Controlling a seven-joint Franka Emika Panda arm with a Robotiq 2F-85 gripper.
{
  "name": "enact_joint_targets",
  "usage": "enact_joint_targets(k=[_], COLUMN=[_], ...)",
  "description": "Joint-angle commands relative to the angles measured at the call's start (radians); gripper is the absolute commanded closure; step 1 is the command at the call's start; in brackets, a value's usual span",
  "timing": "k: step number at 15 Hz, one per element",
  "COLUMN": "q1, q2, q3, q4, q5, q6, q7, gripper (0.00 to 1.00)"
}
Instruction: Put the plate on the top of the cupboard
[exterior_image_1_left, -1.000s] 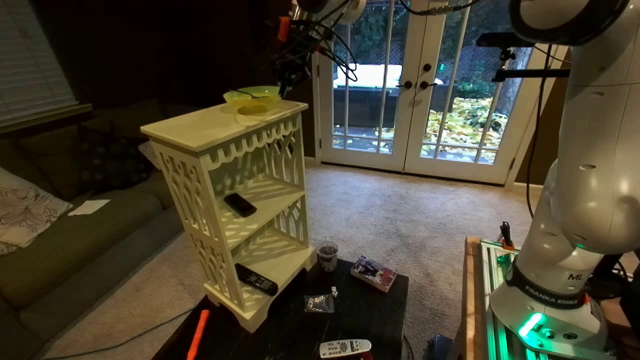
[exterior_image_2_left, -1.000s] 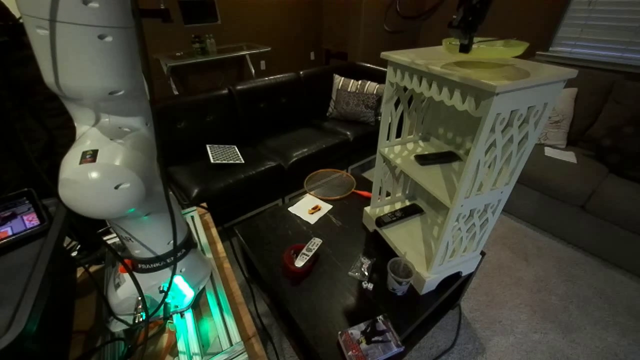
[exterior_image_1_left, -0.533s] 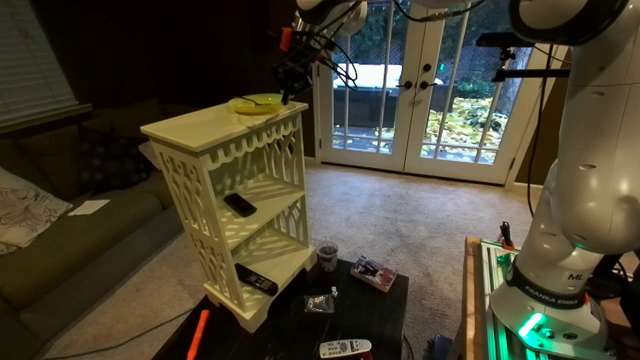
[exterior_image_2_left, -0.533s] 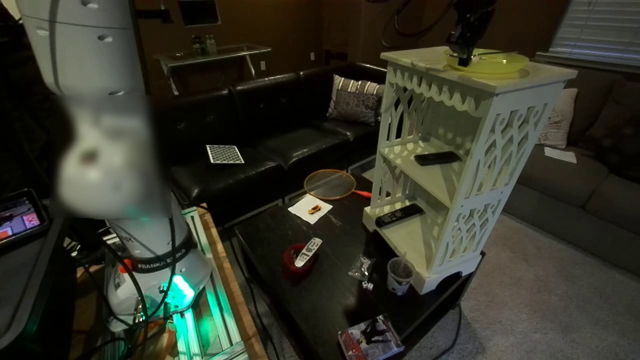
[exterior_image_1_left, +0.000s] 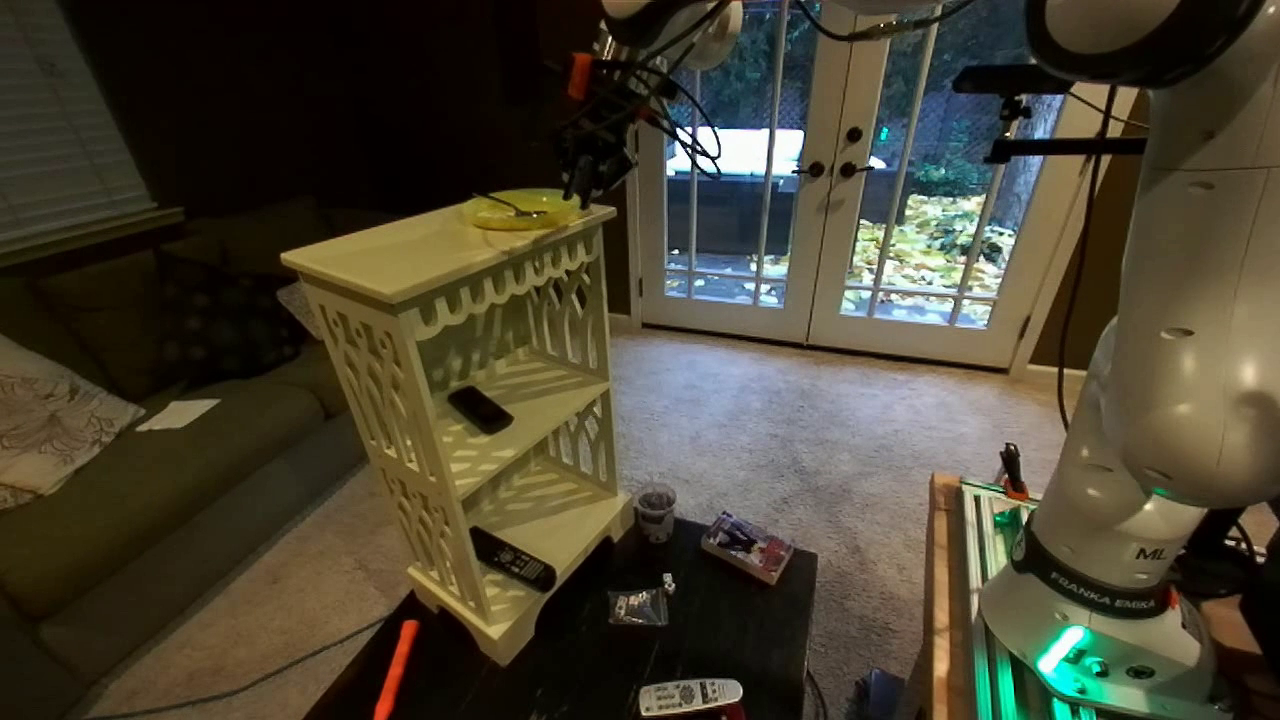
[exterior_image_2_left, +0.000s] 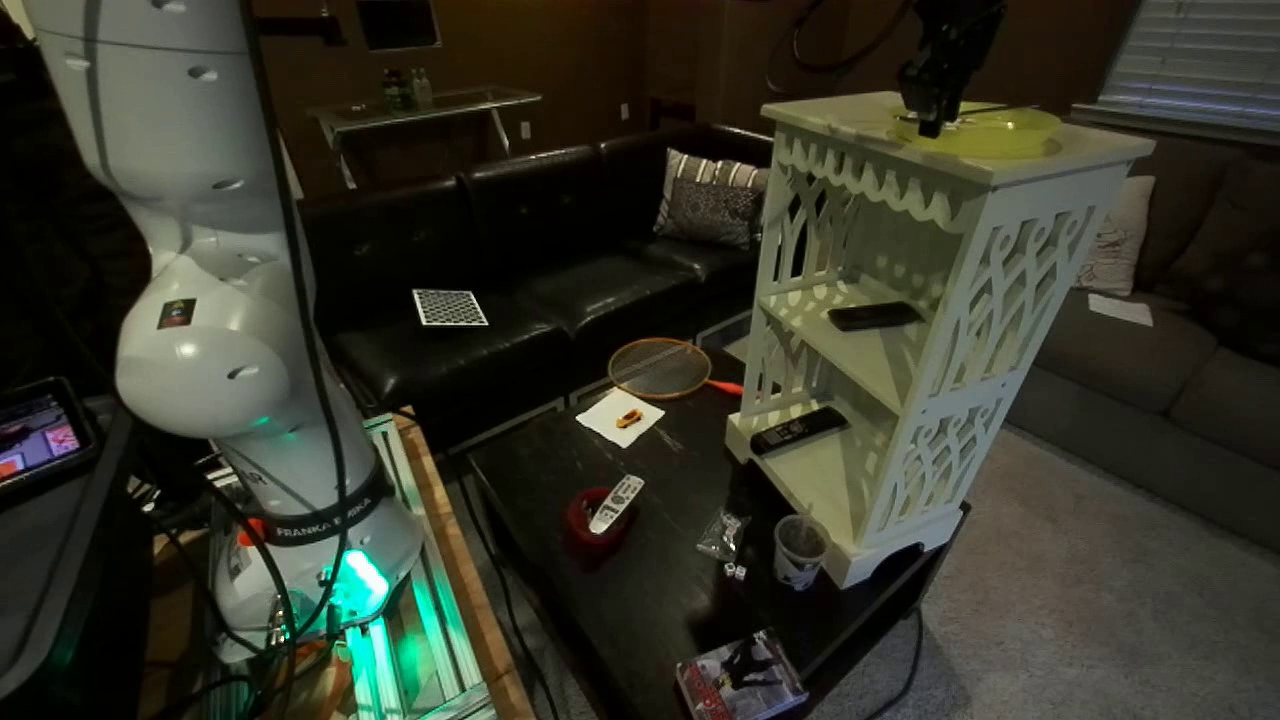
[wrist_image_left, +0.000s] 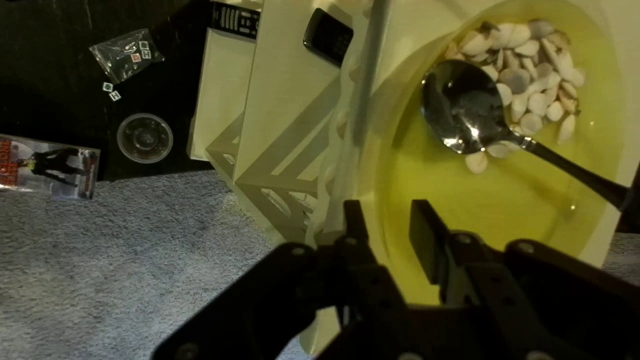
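A shallow yellow-green plate (exterior_image_1_left: 540, 199) is seen set on top of the cream cupboard (exterior_image_1_left: 385, 250), at the far right end in an exterior view. The gripper (wrist_image_left: 389, 220) is held low at the rim, fingers spread: one inside the plate, one outside, rim btwn them. In the plate, a spoon (wrist_image_left: 465, 107) and small pale pcs. (wrist_image_left: 537, 102) (type unclear) are carried, the spoon's bowl laid against the pcs. Below, a dark handset (exterior_image_1_left: 481, 410) is shown on the upper shelf (exterior_image_1_left: 545, 395), a black remote (exterior_image_1_left: 513, 560) on the lower. On the dark bench (exterior_image_1_left: 580, 665), a clear cup (exterior_image_1_left: 656, 512) is placed just beside the cupboard's right foot, w/ a book (exterior_image_1_left: 748, 547) farther right and a small bag (exterior_image_1_left: 638, 607) nearer. A lt.-gray remote (exterior_image_2_left: 617, 505) is propped on a red container (exterior_image_2_left: 590, 545).
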Motion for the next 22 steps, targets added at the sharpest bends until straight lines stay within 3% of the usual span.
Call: enact_joint_targets(k=[1, 2, 6, 7, 10, 13, 22], q1=[-0.007, -0.010, -0.024, -0.017, -0.021, -0.019, -0.052], q2=[-0.072, -0.095, -0.224, -0.147, -0.205, -0.217, -0.448], q3=[-0.009, -0.011, -0.011, -0.011, -0.013, -0.012, -0.127], q4=[-0.009, -0.005, -0.048, 0.010, -0.006, -0.023, -0.171], q5=[0.012, 0.008, 0.079, 0.031, 0.048, 0.054, 0.305], q6=[0.013, 0.010, -0.028, -0.017, -0.035, -0.026, -0.167], q7=[-0.024, -0.042, -0.316, -0.207, -0.280, -0.327, -0.864], gripper=[0.36, 0.30, 0.02, 0.21, 0.02, 0.00, 0.00])
